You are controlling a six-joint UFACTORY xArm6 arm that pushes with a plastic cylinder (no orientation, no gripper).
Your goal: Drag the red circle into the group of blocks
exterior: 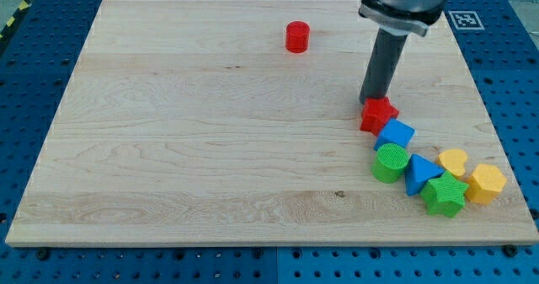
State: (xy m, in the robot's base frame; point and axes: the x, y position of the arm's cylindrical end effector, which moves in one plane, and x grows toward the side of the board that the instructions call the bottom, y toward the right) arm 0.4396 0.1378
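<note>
My tip [373, 99] is touching the red star [379, 115], gripping nothing. Red circle [296, 37] is sitting well apart; best approaching from its far side, pushing groupward.

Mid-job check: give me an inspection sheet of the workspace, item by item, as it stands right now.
Surface: wooden board on a blue perforated table.
Job's things: red circle alone near the view's top; group at lower right.
Group: red star, blue block, green circle, blue triangle, green star, yellow heart, yellow hexagon, packed close together.
Clutter: nothing seen.
Tip: my tip sits at the red star's upper edge, far from the red circle.
Cables: nothing seen.
Surroundings: marker tag at upper right; striped tape at upper left.
</note>
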